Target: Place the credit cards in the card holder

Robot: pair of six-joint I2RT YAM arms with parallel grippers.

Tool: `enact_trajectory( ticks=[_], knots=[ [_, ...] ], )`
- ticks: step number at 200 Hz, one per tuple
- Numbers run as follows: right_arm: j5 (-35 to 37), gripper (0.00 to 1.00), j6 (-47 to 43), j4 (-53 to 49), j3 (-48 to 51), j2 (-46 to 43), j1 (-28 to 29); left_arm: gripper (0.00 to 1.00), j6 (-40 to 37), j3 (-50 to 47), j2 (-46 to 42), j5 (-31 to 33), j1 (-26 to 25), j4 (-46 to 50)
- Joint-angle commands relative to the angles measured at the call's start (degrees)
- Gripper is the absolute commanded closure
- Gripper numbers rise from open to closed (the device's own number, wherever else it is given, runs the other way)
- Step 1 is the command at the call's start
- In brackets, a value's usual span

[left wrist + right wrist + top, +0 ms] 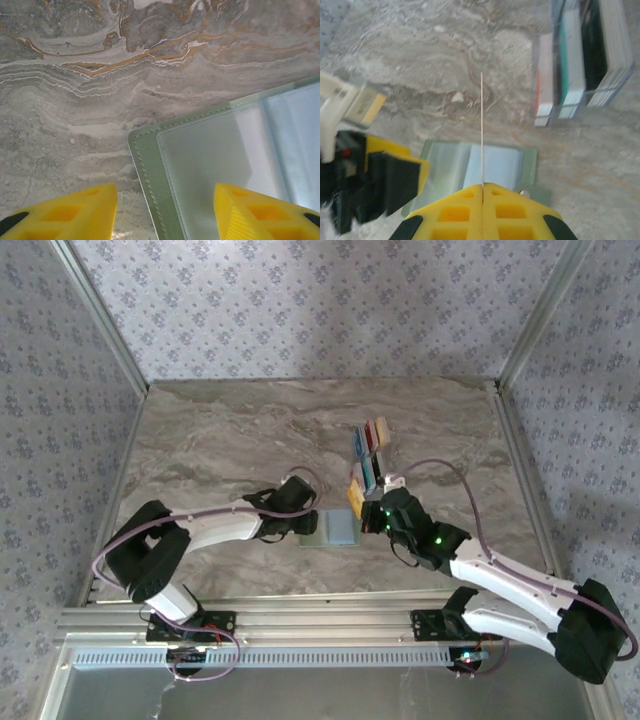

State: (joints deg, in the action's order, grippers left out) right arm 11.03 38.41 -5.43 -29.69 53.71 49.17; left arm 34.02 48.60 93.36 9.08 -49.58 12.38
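Loading step: right jaws pinch one card (481, 115) edge-on above the card holder (450, 160); left jaws, spread, straddle its nine-o'clock edge. Next, I judge: tip card into pocket mouth.

Soft even light, weak shadows. Rt wrist view blurred, worst at left; others sharp.

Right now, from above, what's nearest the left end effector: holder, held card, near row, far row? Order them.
1. Holder, beside left end effector.
2. Held card, to its right.
3. Near row, farther back.
4. Far row, farthest back.
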Motion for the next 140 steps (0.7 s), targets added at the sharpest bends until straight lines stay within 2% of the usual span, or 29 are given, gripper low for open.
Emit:
enact_trajectory(
  ticks=[1, 51, 140],
  knots=[
    [-0.2, 1.0, 2.4, -1.5, 1.9, -3.7, 1.4, 0.47, -1.3, 2.0, 1.6, 4.1, -0.8, 2.7],
    [-5.0, 1.0, 3.4, -3.2, 5.7, -8.5, 1.5, 0.51, -0.9, 1.5, 3.4, 5.4, -2.3, 2.5],
    [-9.9, 1.0, 3.7, 0.2, 10.1, -8.6, 1.4, 0.59, 0.9, -1.5, 3.9, 6.6, -4.7, 1.7]
  ],
)
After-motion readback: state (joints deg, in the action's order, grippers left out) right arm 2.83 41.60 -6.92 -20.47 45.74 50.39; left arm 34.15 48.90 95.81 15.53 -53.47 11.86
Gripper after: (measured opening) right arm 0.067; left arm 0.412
